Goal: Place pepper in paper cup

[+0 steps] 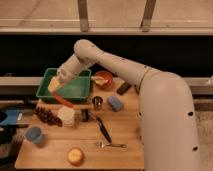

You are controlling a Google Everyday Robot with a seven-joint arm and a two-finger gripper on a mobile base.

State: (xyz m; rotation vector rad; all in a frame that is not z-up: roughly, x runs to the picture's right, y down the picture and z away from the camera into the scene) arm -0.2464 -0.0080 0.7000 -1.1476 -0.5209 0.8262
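- My gripper (58,86) hangs high over the near-left corner of the green bin (80,90), at the left side of the wooden table (122,132), with my arm reaching across from the right.
- It is closed on the pepper (63,100) — pinched at its upper end, so the slim red-orange body trails away from my fingers down and to the right.
- The pepper's long axis runs on a slant, high at the left where I hold it, low at the right; its free tip reaches down past the bin's near wall.
- The paper cup (66,115) stands on the table just nearer than the bin, almost directly under that free tip. Whether the tip has cleared the rim or touches it, I cannot tell.
- That is the relation the next move turns on, as I judge it: the cup lies below and slightly right of my grip, and the slanted pepper is clearly longer than the cup is wide, so it should go in tip first.
- Close around the cup: dark grapes (46,116) to its left, a small metal cup (97,102) to its right, a black-handled utensil (102,129) nearer right — a stray swing could knock any of them.
- A blue cup (34,135) sits at the near left, well apart.
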